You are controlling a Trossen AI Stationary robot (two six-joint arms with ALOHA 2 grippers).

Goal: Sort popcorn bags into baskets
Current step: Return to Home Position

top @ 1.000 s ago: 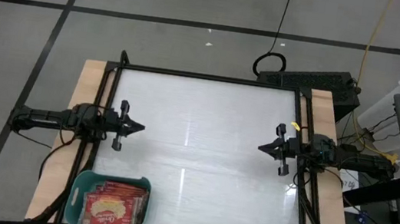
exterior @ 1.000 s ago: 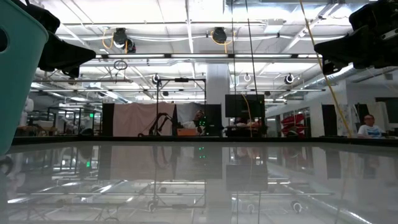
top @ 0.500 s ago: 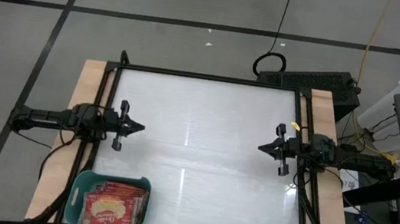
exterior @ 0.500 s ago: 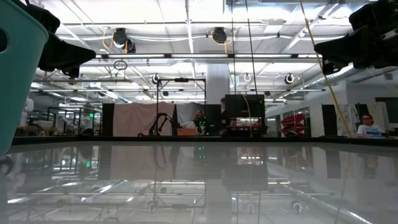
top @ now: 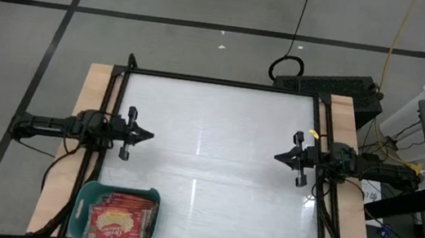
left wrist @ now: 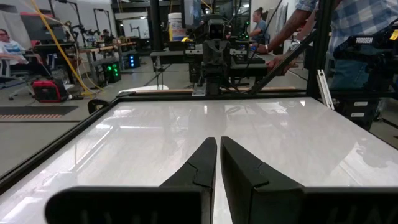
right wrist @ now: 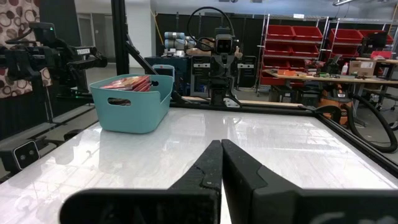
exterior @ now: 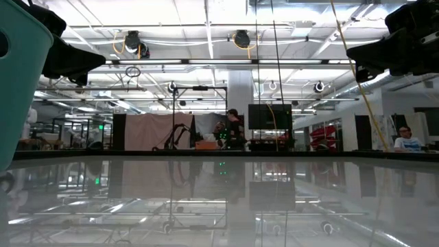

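Observation:
The teal basket [top: 114, 213] stands on the table's near left corner and holds several red popcorn bags [top: 120, 218], stacked flat, the top one showing its yellow picture. The right wrist view shows the basket [right wrist: 130, 102] with the bags [right wrist: 127, 83] at its rim. My left gripper [top: 149, 136] hovers at the table's left side, shut and empty, its fingers [left wrist: 218, 146] pointing toward the right. My right gripper [top: 277, 156] hovers at the right side, shut and empty, pointing left [right wrist: 221, 149]. No bag lies loose on the table.
The white table top [top: 216, 152] is glossy, framed by a black rail [top: 225, 82]. In the low view the basket's wall [exterior: 17, 82] fills the left edge. People stand and sit in the room beyond the table [left wrist: 348, 37].

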